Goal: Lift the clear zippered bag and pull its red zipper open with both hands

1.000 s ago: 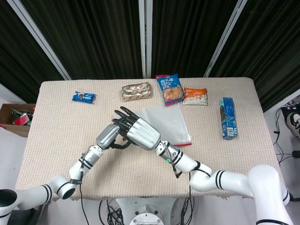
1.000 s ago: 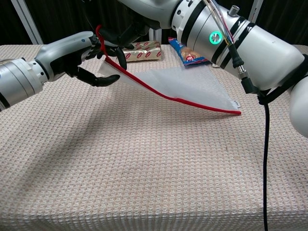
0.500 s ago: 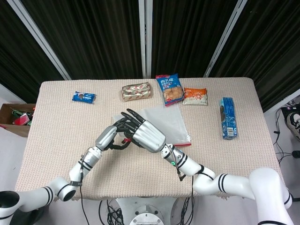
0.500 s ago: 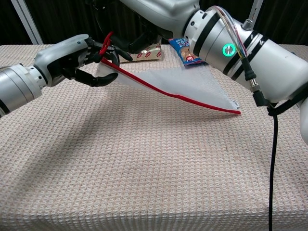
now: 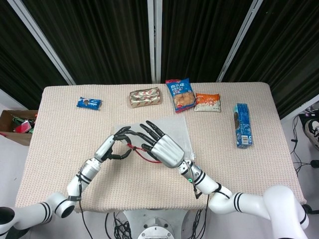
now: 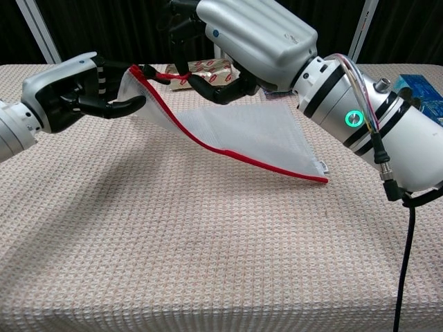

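The clear zippered bag hangs tilted, its left corner raised and its far right corner still on the table. Its red zipper runs along the near edge. My left hand grips the raised corner at the zipper's end. My right hand is just right of it, above the bag, and pinches the red zipper pull, which stretches taut between the hands. From the head view, the left hand and right hand cover most of the bag; a loop of red zipper shows between them.
Snacks line the table's far side: a small blue packet, a gold packet, a blue chip bag, an orange packet and a blue box. A cardboard box sits off the left edge.
Both hands have drawn apart, the left going left and the right going right. The red pull now stretches between them, and the bag's far corner slid slightly left.
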Motion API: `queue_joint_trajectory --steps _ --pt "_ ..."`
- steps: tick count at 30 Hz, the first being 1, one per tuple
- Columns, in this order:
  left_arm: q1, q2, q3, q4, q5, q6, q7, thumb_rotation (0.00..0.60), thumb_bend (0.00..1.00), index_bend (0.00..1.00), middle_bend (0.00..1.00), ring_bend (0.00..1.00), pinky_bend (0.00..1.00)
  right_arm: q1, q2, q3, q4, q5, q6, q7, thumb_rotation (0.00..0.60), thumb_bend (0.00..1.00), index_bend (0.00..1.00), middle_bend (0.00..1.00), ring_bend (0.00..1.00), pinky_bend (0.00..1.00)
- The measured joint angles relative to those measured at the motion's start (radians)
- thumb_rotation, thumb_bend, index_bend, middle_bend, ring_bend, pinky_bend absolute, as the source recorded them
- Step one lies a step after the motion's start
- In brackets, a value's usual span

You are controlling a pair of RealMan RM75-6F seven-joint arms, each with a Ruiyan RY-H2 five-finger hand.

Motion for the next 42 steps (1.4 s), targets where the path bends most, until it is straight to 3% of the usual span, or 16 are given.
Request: queue_joint_trajectory --steps 10,20,30,42 --pt "-0.002 0.013 -0.010 -0.022 -0.005 -0.004 -0.110 0.600 0.50 0.68 0.25 0.06 0.11 -0.008 -0.077 0.001 0.066 -0.019 0.020 -0.017 0.600 0.49 0.83 0.19 0.00 0.00" --pt "0.010 0.024 -0.032 -0.020 -0.032 0.005 -0.206 0.600 0.51 0.68 0.24 0.06 0.11 -0.046 -0.055 -0.029 0.066 -0.047 0.048 -0.045 0.600 0.49 0.83 0.19 0.00 0.00" --pt "0.035 0.036 -0.053 0.034 -0.078 -0.003 -0.251 0.600 0.52 0.68 0.24 0.06 0.11 -0.112 0.010 -0.080 0.039 -0.068 0.083 -0.058 0.600 0.49 0.83 0.19 0.00 0.00" --pt "0.080 0.014 -0.060 0.134 -0.143 -0.032 -0.129 0.600 0.52 0.68 0.24 0.06 0.11 -0.251 0.169 -0.181 -0.019 -0.090 0.136 -0.075 0.600 0.49 0.84 0.19 0.00 0.00"
